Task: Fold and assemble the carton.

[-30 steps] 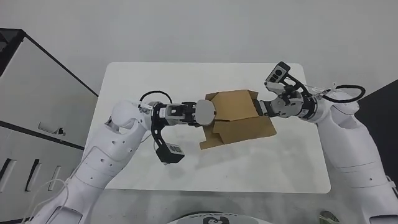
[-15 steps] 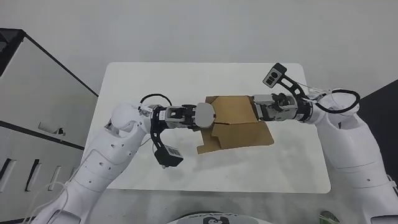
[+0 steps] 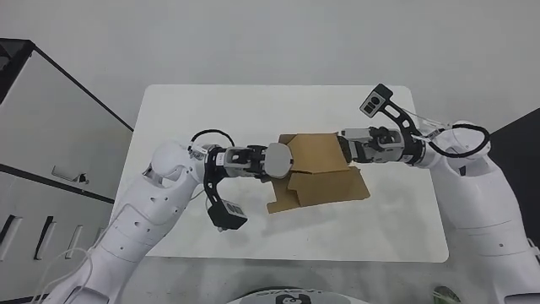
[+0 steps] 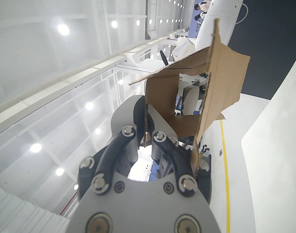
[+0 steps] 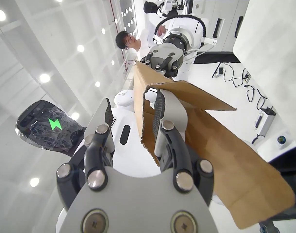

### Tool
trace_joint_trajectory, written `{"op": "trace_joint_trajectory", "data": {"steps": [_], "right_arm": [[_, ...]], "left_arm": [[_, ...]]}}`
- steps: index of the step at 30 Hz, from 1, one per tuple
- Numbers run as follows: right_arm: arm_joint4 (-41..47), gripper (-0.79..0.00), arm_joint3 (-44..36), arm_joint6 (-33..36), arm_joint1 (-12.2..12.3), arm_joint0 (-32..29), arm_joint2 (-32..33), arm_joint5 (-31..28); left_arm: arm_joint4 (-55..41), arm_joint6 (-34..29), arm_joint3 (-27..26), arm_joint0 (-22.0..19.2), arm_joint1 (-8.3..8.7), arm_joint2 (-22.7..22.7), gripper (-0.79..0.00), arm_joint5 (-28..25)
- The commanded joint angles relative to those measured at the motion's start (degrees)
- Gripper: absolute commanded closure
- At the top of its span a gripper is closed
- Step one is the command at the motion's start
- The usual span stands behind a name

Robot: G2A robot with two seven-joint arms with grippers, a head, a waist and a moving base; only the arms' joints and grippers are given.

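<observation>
A brown cardboard carton, partly folded with loose flaps, is held above the middle of the white table. My left gripper is at its left end. In the left wrist view that gripper is shut on one thin panel edge of the carton. My right gripper is at the carton's right end. In the right wrist view it stands open, with a carton wall between its fingers, close to one pad. The left gripper shows beyond the carton's far end.
The table's front edge lies below the arms, and bare tabletop lies on every side of the carton. A light grey cabinet stands off the table's left side.
The right gripper slid a little left along the carton's end and its wrist turned. The carton tipped, its lower flap swinging toward the front. The left arm shifted slightly.
</observation>
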Motion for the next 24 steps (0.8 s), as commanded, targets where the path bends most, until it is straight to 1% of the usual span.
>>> {"op": "trace_joint_trajectory", "data": {"steps": [1, 4, 9, 17, 19, 21, 22, 24], "right_arm": [[0.02, -0.351, -0.12, -0.04, -0.04, 0.00, -0.38, -0.07], [0.02, -0.326, -0.25, 0.02, -0.10, 0.11, -0.88, -0.28], [0.36, -0.252, -0.20, 0.36, -0.15, 0.29, -1.18, -1.01], [1.03, -0.228, -0.12, 1.97, -0.15, 0.41, -1.23, -2.29], [0.91, -0.206, -0.14, 2.48, -0.12, 0.44, -1.29, -2.29], [0.83, -0.179, -0.11, 2.84, -0.09, 0.43, -1.33, -2.28], [0.80, -0.139, -0.09, 2.95, -0.08, 0.41, -1.34, -2.31], [0.88, -0.086, -0.04, 3.11, -0.06, 0.36, -1.39, -2.28]], "left_arm": [[-0.09, -0.14, 0.08, -0.11, -0.03, 0.17, 0.000, 0.14], [-0.12, -0.42, 0.22, -0.28, -0.08, 0.42, 0.000, 0.36], [-0.01, -0.90, 0.59, -0.47, -0.14, 0.81, 0.000, 0.58], [0.29, -0.91, 1.21, -0.85, -0.16, 1.39, 0.000, 0.34], [0.30, -0.93, 1.32, -0.96, -0.19, 1.64, 0.000, 0.25], [0.19, -0.97, 1.41, -1.11, -0.25, 1.91, 0.000, 0.32], [0.17, -0.96, 1.45, -1.20, -0.28, 2.09, 0.000, 0.32], [0.09, -0.91, 1.56, -1.39, -0.34, 2.39, 0.000, 0.31]]}}
